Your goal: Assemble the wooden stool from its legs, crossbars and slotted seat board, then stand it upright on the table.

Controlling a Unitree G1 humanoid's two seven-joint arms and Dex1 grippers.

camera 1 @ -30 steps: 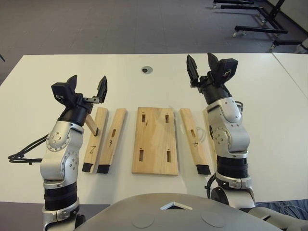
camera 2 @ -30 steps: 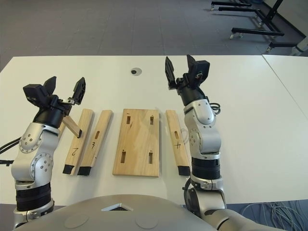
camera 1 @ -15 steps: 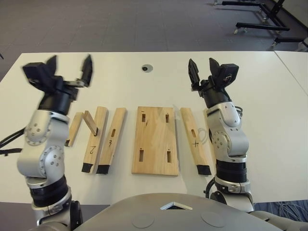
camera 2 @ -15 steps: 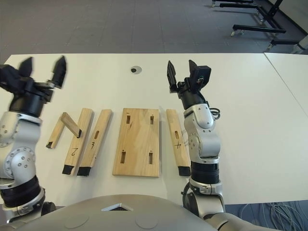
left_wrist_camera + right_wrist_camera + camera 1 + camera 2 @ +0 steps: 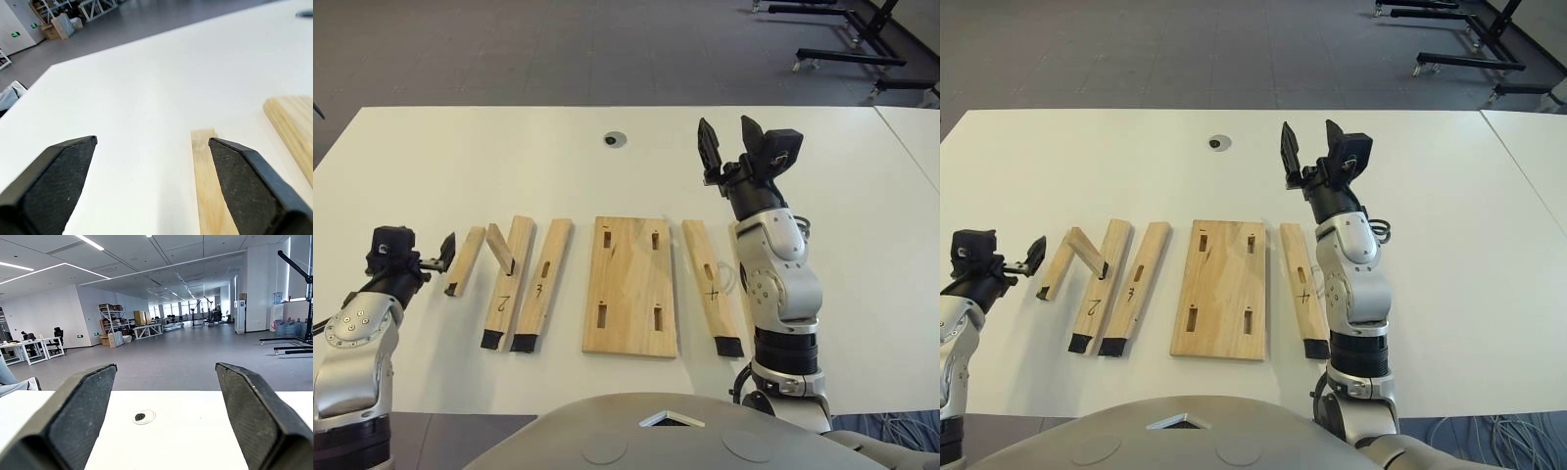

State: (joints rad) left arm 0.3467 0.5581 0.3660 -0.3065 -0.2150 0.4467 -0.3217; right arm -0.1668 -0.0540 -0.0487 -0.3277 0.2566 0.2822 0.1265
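The slotted seat board [image 5: 628, 286] is lying flat on the table [image 5: 862, 245]. The outer left leg [image 5: 506, 284] and inner left leg [image 5: 541, 284] are flanking one side. The right leg [image 5: 710, 286] is partly running behind the right arm. One crossbar [image 5: 499, 249] is leaning on the outer left leg, possibly slotted in. The left gripper [image 5: 152, 144], fingers spread, is hovering low at a second crossbar's [image 5: 465, 260] end. Farther back, the right gripper [image 5: 732, 147] is standing raised, fingers apart and empty.
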